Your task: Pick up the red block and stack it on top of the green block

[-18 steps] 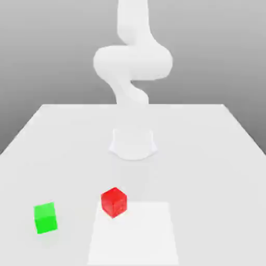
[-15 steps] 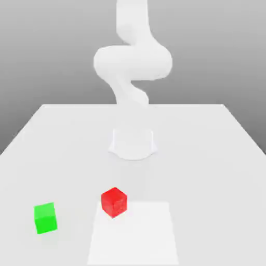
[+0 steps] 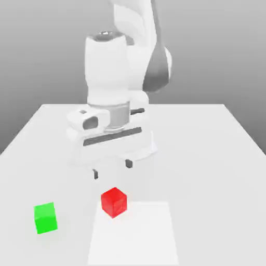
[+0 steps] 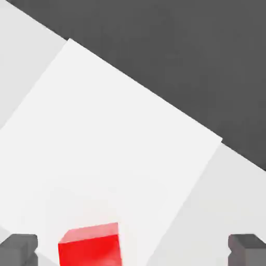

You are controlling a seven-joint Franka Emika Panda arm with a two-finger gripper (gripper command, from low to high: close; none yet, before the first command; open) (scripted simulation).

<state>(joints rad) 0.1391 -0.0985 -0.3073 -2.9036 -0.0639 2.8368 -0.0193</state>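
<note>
Arm (image 3: pixel 106 67) moved; hand view crops red block (image 4: pixel 91 251).

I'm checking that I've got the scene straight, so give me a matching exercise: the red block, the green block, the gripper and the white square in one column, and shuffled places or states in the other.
Things
1. red block
2. green block
3. gripper
4. white square

Places or states
A. open, raised above the table
B. lies flat, with a cube at its corner
C. at a corner of the white square
D. nearest the exterior view's left edge

Pairs: 1-C, 2-D, 3-A, 4-B
</note>
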